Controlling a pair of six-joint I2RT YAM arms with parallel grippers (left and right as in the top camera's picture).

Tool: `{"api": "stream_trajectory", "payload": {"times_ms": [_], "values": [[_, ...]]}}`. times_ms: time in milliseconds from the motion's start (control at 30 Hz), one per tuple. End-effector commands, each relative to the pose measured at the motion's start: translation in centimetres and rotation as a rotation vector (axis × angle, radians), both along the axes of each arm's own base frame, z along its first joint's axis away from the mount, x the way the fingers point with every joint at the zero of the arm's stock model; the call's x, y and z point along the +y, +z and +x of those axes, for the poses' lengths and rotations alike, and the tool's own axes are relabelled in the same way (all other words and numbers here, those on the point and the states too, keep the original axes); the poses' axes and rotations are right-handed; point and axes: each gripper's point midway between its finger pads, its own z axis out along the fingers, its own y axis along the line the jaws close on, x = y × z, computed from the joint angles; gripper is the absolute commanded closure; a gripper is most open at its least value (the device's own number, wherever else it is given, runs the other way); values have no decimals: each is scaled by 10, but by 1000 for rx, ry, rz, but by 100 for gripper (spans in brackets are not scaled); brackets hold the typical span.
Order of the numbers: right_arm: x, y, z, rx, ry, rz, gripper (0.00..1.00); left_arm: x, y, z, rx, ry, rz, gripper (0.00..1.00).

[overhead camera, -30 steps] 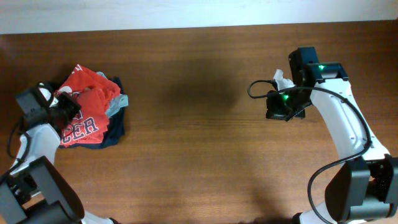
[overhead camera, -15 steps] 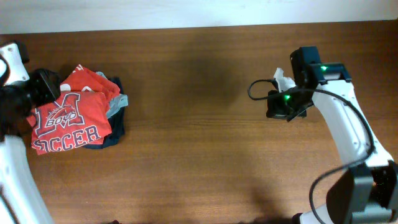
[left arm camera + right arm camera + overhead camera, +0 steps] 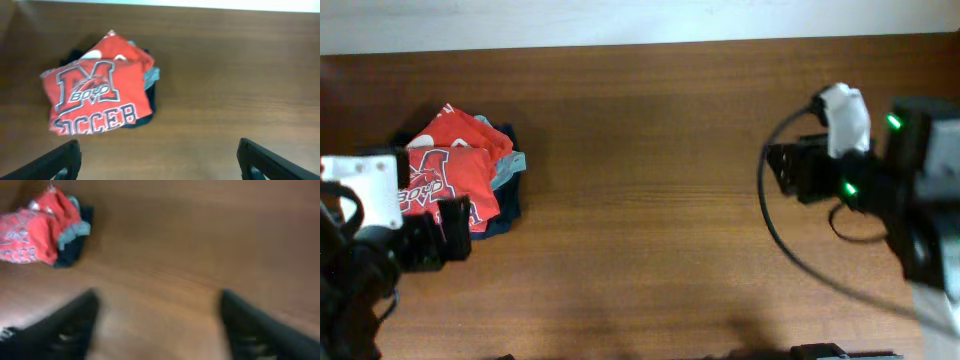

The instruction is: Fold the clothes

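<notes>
two tools apart: left tool and right tool, both clear of the orange-red t-shirt

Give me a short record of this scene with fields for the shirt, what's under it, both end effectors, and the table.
shirt: orange-red T-shirt, folded, logo up, on top of the pile
underneath: grey garment and navy garment poking out
left end effector: open, empty, not touching the pile
right end effector: open, empty, far from the pile
table: brown wood
</notes>
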Motion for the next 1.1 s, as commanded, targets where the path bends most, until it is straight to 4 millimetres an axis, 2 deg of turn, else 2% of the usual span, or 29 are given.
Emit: {"api": "stream_trajectory", "payload": {"times_ms": [0,133,300,500,600,667,800,967,1067], "values": [[1,17,-13,-64,15,1,1,8,3,-6,-4,26,66,1],[1,23,-22,-90,15,2,1,7,0,-8,10,26,62,1],[1,23,-21,-87,15,2,1,7,0,-9,11,26,61,1],[1,13,-19,-43,15,0,1,7,0,-9,11,26,61,1],[-5,-1,-21,23,-16,-28,1,7,0,-9,11,26,61,1],[-7,-4,-22,26,-17,-47,1,7,0,-9,11,26,61,1],[-7,8,-31,-57,25,-102,1,7,0,-9,11,26,61,1],[-28,26,-51,-155,-66,-186,1,7,0,-9,11,26,61,1],[-39,27,-65,-191,-121,-219,1,7,0,-9,11,26,61,1]]}}
